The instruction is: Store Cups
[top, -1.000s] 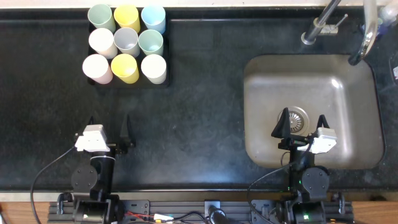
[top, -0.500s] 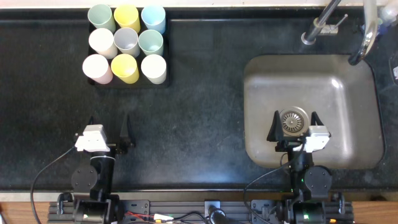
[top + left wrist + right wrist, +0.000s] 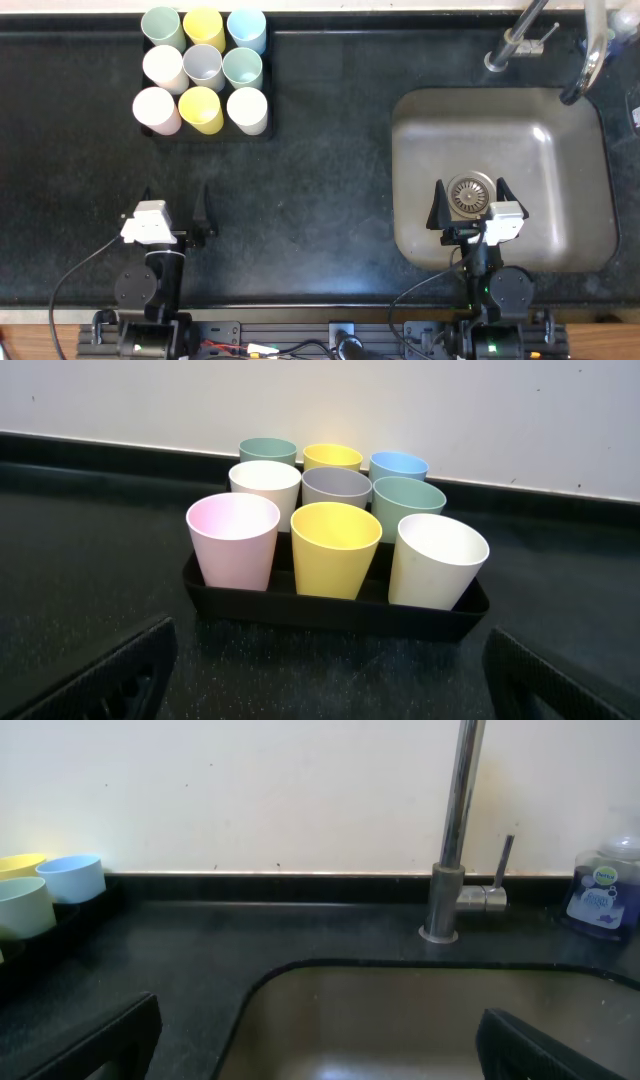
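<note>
Several cups stand upright in a black tray (image 3: 208, 138) at the back left of the counter, among them a pink cup (image 3: 156, 110), a yellow cup (image 3: 200, 109) and a white cup (image 3: 247, 109) in the front row. The left wrist view shows the tray (image 3: 330, 612) head on, with the pink cup (image 3: 234, 540) nearest. My left gripper (image 3: 176, 205) (image 3: 325, 650) is open and holds nothing, well in front of the tray. My right gripper (image 3: 468, 202) (image 3: 315, 1020) is open and holds nothing, over the sink near the drain (image 3: 470, 192).
A steel sink (image 3: 420, 120) takes up the right side, with a tap (image 3: 510, 42) (image 3: 455, 830) behind it and a blue soap bottle (image 3: 605, 890) at the far right. Dark counter (image 3: 320, 170) lies between tray and sink.
My right gripper has shifted a little to the left over the sink. The left arm and the cups have not moved.
</note>
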